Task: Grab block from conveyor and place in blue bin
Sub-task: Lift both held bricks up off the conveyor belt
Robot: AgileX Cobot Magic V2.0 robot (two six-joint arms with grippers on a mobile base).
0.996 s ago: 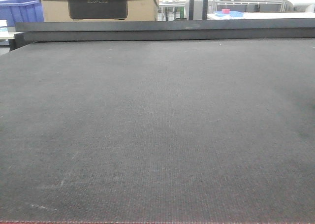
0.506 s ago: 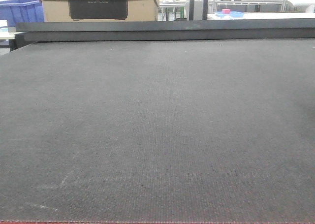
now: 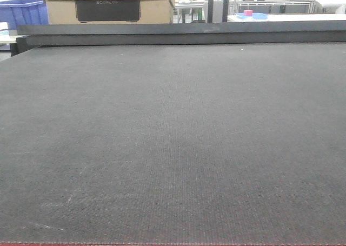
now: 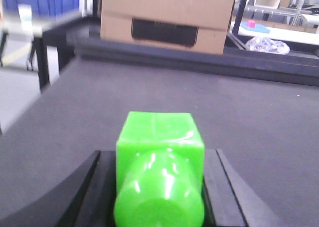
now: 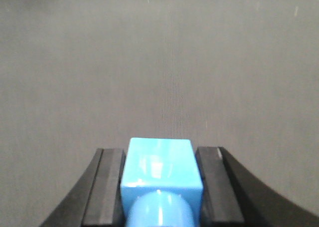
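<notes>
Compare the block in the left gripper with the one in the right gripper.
The green block is in the left gripper; the blue block is in the right gripper. The green block faces a cardboard box; the blue block faces only bare belt. Both are glossy cubes with a round knob, gripped on both sides.

Conveyor [image 3: 173, 143]: flat belt, free passage from 9 through 12 to 3 o'clock.
Rail [image 3: 184, 34]: raised dark bar closing the far edge at 12 o'clock, across the full width.
Cardboard box [image 3: 108, 5]: behind the rail at 11 o'clock, standing taller than it.
Blue bin [image 3: 21, 12]: 10 o'clock, beyond the rail, just beside the box.
Table [image 3: 292, 17]: white, 1 o'clock, behind the rail.
Left fingers [image 4: 92, 187]: gap filled by green block [image 4: 159, 137]; belt ahead open up to rail and box.
Right fingers [image 5: 107, 187]: gap filled by blue block [image 5: 159, 162]; belt at 12 o'clock open.
</notes>
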